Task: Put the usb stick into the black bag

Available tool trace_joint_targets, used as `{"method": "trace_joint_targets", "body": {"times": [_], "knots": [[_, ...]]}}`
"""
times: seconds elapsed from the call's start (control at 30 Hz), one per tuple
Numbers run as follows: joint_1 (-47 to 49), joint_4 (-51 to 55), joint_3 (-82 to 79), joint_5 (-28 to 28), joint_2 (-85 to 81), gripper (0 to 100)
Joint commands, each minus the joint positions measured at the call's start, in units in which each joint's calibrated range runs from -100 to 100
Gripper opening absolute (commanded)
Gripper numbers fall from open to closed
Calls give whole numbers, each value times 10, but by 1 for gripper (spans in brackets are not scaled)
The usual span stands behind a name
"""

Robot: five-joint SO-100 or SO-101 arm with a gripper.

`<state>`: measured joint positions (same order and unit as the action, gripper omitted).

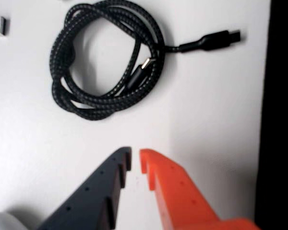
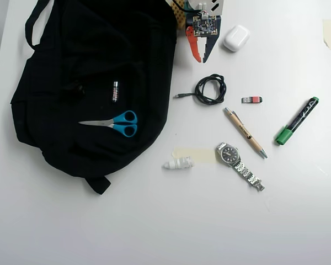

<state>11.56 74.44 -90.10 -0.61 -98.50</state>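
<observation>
1. We are seeing the two-fingered claw (image 1: pixel 135 160), one finger dark grey and one orange, hanging over the white table (image 2: pixel 154 232) with its tips only slightly apart and nothing between them; in the overhead view the claw (image 2: pixel 201 59) is sitting at the top edge, just right of the bag.
2. The tiny flat usb stick with a red body and black end (image 2: pixel 251 100) is lying on the bare table, right of the cable and well apart from the claw; we cannot make it out clearly in the wrist view.
3. The large floppy black fabric bag (image 2: pixel 71 132) is spreading over the left part of the table; blue-handled scissors (image 2: pixel 115 123) and a small silver-and-red cylinder (image 2: pixel 115 91) are resting on top of it.
4. A coiled black braided cable (image 1: pixel 105 57) is filling the upper wrist view; overhead, it (image 2: pixel 209 89) is lying just below the claw.
5. A white rounded earbud case (image 2: pixel 235 38) is sitting right of the claw; a tan pen (image 2: pixel 245 132), a green marker (image 2: pixel 297 121), a steel wristwatch (image 2: pixel 238 163) and a small white ribbed piece (image 2: pixel 178 163) are lying lower on the table.
</observation>
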Motion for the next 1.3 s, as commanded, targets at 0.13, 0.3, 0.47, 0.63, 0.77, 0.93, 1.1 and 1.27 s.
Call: {"method": "trace_joint_targets", "body": {"times": [0.13, 0.3, 0.47, 0.63, 0.77, 0.93, 1.1, 1.27], "knots": [[55, -28, -91, 23, -9, 2], [55, -28, -91, 23, -9, 2], [55, -28, -91, 23, -9, 3], [55, -33, -81, 23, -9, 2], [68, -26, 20, 24, -6, 2], [56, 16, 147, 24, 1, 2], [53, 57, 224, 22, 31, 3], [44, 45, 297, 21, 150, 3]]}}
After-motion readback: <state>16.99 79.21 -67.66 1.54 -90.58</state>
